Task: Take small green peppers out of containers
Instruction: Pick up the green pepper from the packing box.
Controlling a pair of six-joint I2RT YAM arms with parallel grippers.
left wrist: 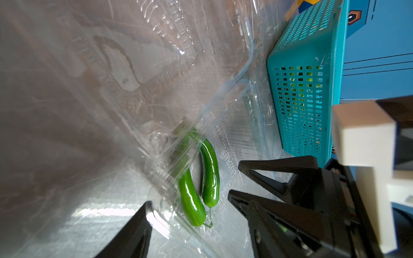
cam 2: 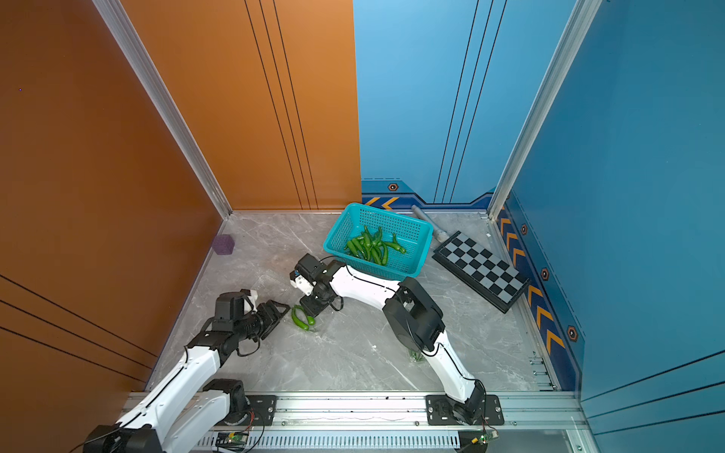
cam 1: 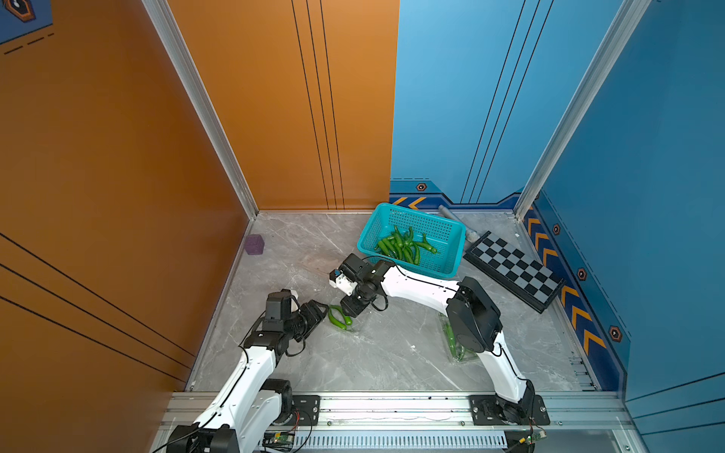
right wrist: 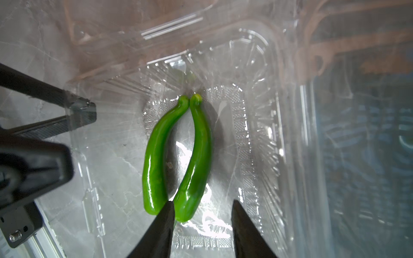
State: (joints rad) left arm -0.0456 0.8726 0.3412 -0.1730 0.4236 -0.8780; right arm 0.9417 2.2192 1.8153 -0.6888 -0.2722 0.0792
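Two small green peppers (right wrist: 154, 160) (right wrist: 199, 145) lie side by side in an open clear container (right wrist: 268, 134) on the marble floor; both top views show them (cam 1: 339, 318) (cam 2: 302, 317). My right gripper (right wrist: 202, 202) (cam 1: 351, 312) hangs over them, open, with the end of one pepper between its fingers and touching one finger. From the other side my left gripper (left wrist: 188, 198) (cam 1: 319, 310) stands open, the container's rim (left wrist: 161, 223) between its fingers. A second container (cam 1: 457, 347) with peppers inside sits partly hidden under my right arm.
A teal basket (cam 1: 443, 231) holding several peppers (cam 1: 404, 245) stands just behind the right arm. A chessboard (cam 1: 514, 270) and a grey tube (cam 1: 455, 219) lie at the back right. A purple cube (cam 1: 254, 244) sits by the left wall.
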